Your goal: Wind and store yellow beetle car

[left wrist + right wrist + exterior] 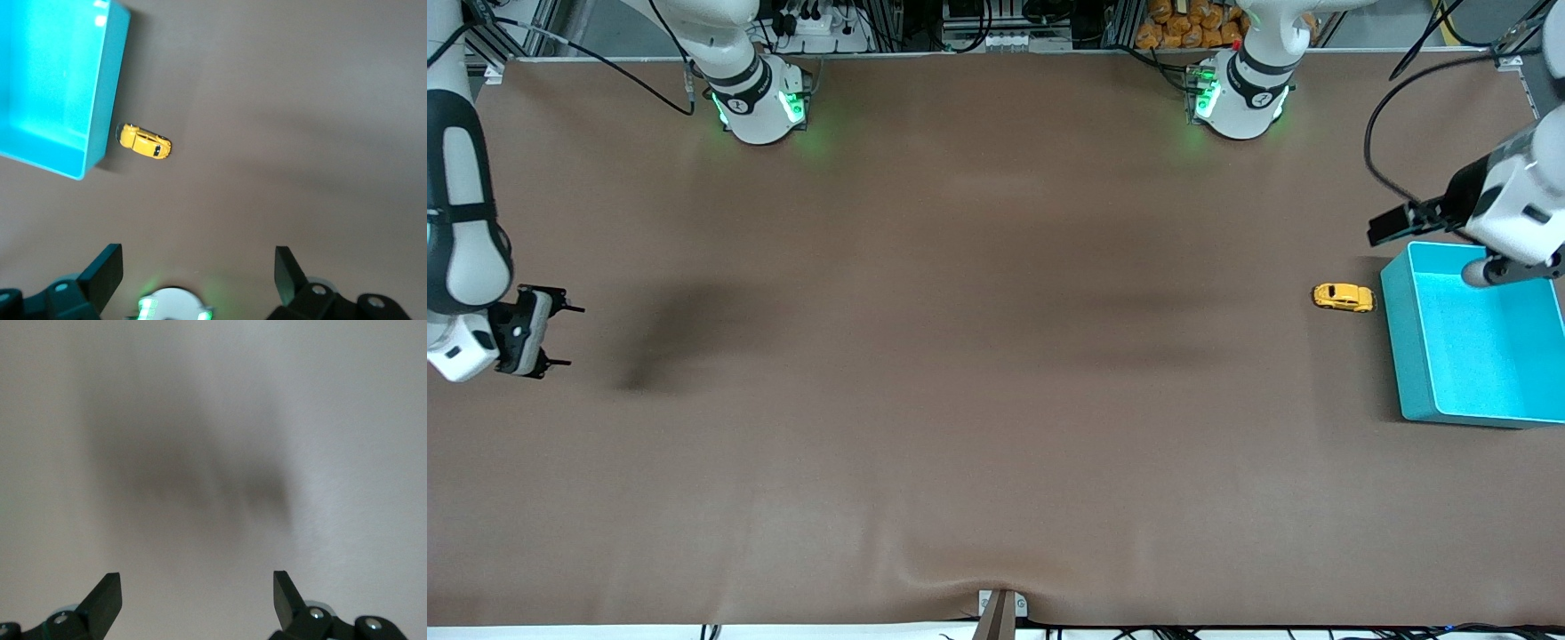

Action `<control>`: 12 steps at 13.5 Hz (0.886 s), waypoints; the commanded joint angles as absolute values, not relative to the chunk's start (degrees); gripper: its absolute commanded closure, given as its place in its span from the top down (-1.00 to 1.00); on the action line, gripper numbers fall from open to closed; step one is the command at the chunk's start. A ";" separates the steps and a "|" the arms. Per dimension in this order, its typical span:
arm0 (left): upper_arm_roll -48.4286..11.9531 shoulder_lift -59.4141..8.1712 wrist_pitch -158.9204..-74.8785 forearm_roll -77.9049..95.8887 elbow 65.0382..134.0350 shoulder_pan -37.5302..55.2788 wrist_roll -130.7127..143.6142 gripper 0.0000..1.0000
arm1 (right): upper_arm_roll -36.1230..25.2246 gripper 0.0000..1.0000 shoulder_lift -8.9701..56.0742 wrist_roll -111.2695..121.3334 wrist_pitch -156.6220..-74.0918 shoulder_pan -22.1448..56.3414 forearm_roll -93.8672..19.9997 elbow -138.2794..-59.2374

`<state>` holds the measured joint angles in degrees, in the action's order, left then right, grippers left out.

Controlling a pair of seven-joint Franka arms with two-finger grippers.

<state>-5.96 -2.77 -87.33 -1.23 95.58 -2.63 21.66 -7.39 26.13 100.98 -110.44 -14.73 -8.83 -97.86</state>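
Here the yellow beetle car (1344,297) is tiny, rounded, with dark windows, on the bench (978,373) just beside the teal bin (1414,356). My left hand (199,270) and right hand (197,593) are both spread; no readable writing.

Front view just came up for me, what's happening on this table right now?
Nothing is being handled yet. The yellow beetle car sits on the table, close beside the teal bin at the left arm's end, not in it. The left gripper hangs open over the table by the bin's corner. The right gripper waits open over bare cloth at the right arm's end.
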 commanded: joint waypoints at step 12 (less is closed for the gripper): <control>-6.15 -7.99 -117.14 -7.56 121.28 -13.70 55.80 1.00 | -7.29 1.00 13.02 48.11 -96.78 0.17 -13.45 -84.29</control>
